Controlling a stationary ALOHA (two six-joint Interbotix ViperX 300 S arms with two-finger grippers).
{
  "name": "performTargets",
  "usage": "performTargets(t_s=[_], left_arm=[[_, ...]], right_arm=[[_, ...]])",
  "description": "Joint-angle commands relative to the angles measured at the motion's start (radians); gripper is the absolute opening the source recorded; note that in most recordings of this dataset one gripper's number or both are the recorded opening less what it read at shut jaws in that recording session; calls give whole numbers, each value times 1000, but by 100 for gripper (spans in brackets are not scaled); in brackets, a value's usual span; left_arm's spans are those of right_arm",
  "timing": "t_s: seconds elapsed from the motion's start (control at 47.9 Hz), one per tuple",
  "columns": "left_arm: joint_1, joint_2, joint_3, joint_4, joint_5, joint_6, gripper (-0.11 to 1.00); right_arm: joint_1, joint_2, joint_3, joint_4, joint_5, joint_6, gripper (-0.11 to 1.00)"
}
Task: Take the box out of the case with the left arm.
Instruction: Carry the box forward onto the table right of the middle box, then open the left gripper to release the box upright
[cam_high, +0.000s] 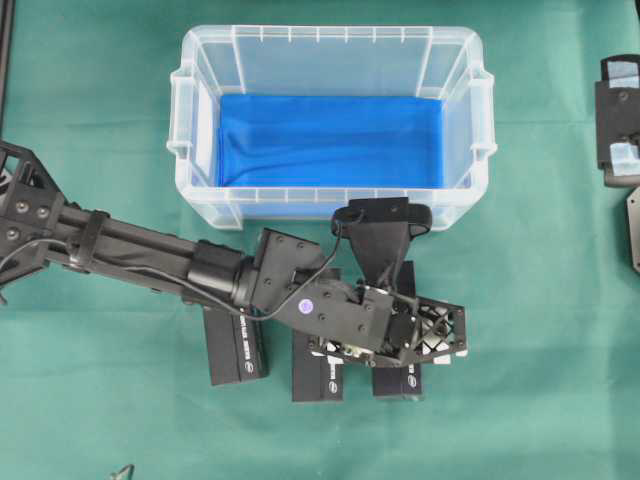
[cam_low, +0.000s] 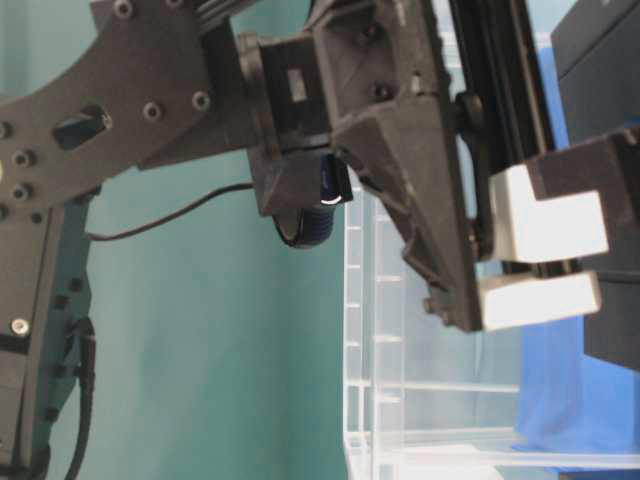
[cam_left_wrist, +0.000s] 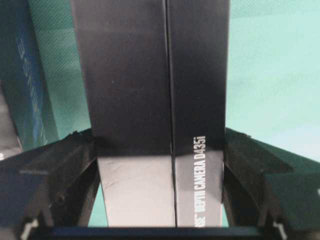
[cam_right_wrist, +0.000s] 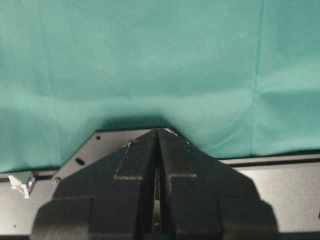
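Note:
The case (cam_high: 330, 62) is a clear plastic tub at the back centre; only its blue lining (cam_high: 330, 140) shows inside. The box (cam_high: 396, 382) is long and black, with white "DEPTH CAMERA" lettering in the left wrist view (cam_left_wrist: 150, 100). It lies outside the case, just in front of the case's near wall. My left gripper (cam_high: 398, 345) reaches down over it, and both fingers (cam_left_wrist: 75, 165) press against its long sides, so the gripper (cam_left_wrist: 160, 135) is shut on it. Whether the box touches the cloth I cannot tell. My right gripper (cam_right_wrist: 159, 131) is shut and empty.
Two more black boxes (cam_high: 235, 350) (cam_high: 317, 375) lie side by side on the green cloth to the left of the held one. The right arm (cam_high: 618, 120) is parked at the far right edge, over a grey plate (cam_right_wrist: 280, 185).

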Motion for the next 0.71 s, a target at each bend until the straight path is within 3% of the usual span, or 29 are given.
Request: performTargets(t_s=[0.0,0.48,0.626,0.689], left_arm=[[3,-38,-18,0,-2,-2,62],[3,-40,-21,0,-2,2,63],[3,-38,-31,0,0,3,86],[3,-38,-34,0,0,3,86]], right_arm=[[0,0,-9,-2,-5,-2,0],[2,-3,-8,-2,-5,-2,0],[0,-5,-9,0,-5,-2,0],[0,-5,-8,-2,-5,-2,0]])
